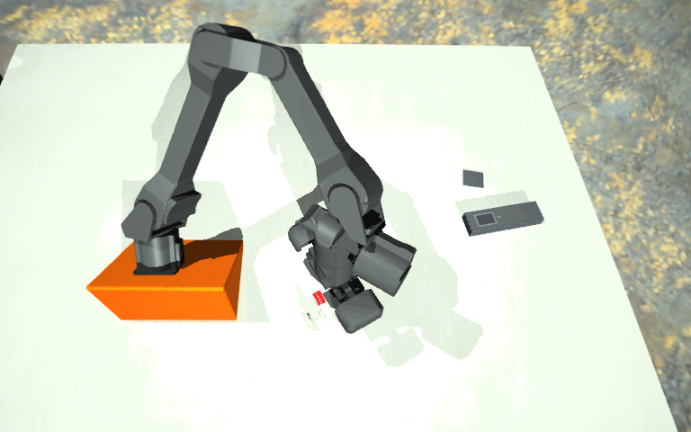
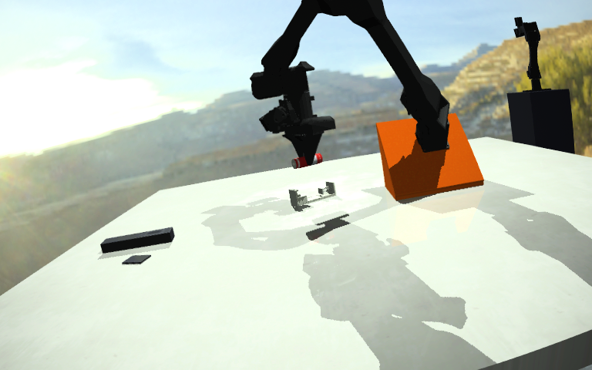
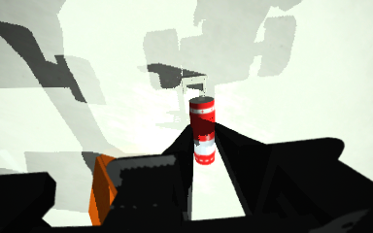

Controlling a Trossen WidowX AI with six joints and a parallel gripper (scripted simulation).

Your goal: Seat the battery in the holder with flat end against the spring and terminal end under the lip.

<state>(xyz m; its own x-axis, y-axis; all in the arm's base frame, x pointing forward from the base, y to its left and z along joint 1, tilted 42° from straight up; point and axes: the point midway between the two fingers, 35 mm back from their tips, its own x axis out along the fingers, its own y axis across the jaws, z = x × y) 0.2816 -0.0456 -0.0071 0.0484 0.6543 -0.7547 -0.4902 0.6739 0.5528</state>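
Red with white bands, your 1 battery (image 2: 306, 160) is clamped across its middle by the 1 gripper (image 2: 306, 158), lying roughly level and well above the white table (image 2: 244, 297). You have 1 holder (image 2: 312, 194) on that table, almost straight below the battery; its cradle has nothing in it. From the exterior view you can make out an upright block at each end joined by a thin rail, but you cannot tell which end carries the spring and which the lip. From the top view the holder (image 1: 318, 315) is pale against the table and partly covered by the gripper, so only a faint outline shows. From the wrist view the battery (image 3: 202, 130) points away between the dark fingers, with a corner of the holder (image 3: 195, 84) just past its far end. Elsewhere you have 1 orange block (image 2: 428, 160) under the arm's base, 1 long dark slab (image 2: 136, 240) and 1 small dark tile (image 2: 136, 259) beside it, well apart from the holder.
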